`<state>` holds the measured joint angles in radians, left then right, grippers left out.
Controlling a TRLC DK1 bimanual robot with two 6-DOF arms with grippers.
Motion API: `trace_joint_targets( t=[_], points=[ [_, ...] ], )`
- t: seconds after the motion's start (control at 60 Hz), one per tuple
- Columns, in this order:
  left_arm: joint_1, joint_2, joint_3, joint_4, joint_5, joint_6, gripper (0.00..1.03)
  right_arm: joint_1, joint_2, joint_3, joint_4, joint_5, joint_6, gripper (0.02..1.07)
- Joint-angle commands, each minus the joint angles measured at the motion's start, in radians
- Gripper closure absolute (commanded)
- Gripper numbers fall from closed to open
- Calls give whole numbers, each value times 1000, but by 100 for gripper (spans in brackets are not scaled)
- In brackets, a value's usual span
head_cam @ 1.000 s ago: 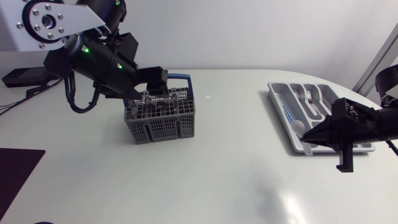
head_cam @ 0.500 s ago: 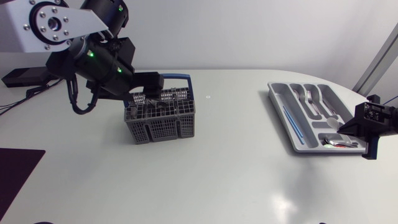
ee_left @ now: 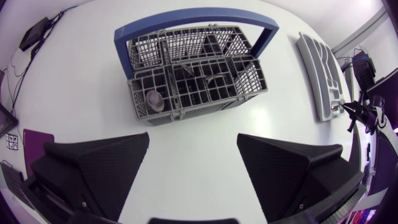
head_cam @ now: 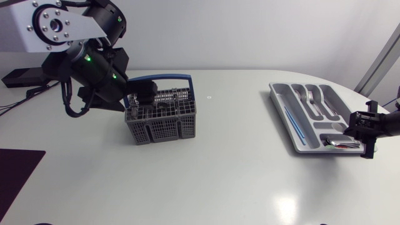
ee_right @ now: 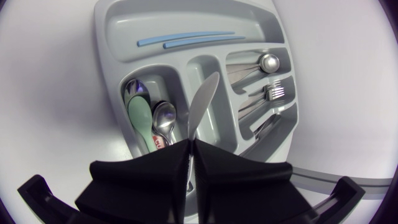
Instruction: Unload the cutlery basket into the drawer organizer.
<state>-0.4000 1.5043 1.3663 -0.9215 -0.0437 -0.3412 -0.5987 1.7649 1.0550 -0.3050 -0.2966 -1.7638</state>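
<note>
Right claw tight on spoon over organizer; left claw spread wide above basket.

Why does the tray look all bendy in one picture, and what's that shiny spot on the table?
Right wrist view: the fisheye lens curves the drawer organizer, with the spoon in the right tool looming large; left wrist view: same bulge on the cutlery basket; head view: no bending; the shiny spot is light glaring off the table.
</note>
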Motion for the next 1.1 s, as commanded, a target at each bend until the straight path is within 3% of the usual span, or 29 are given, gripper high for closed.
trace_joint_targets(
  t=[0.0,0.233,0.5,0.8,1.083],
  points=[
    [9,20,34,-22,-10,-28,4,-7,31,-4,27,24,-45,90],
    [21,34,63,-73,-13,-56,4,-7,51,-26,96,82,-54,79],
    [29,45,85,-117,-19,-94,4,5,2,-53,99,102,-54,57],
    [32,53,93,-145,-21,-111,4,123,-194,-85,-62,99,75,50],
    [32,66,79,-117,-19,-119,4,356,-338,-70,-223,96,333,49]
  ],
)
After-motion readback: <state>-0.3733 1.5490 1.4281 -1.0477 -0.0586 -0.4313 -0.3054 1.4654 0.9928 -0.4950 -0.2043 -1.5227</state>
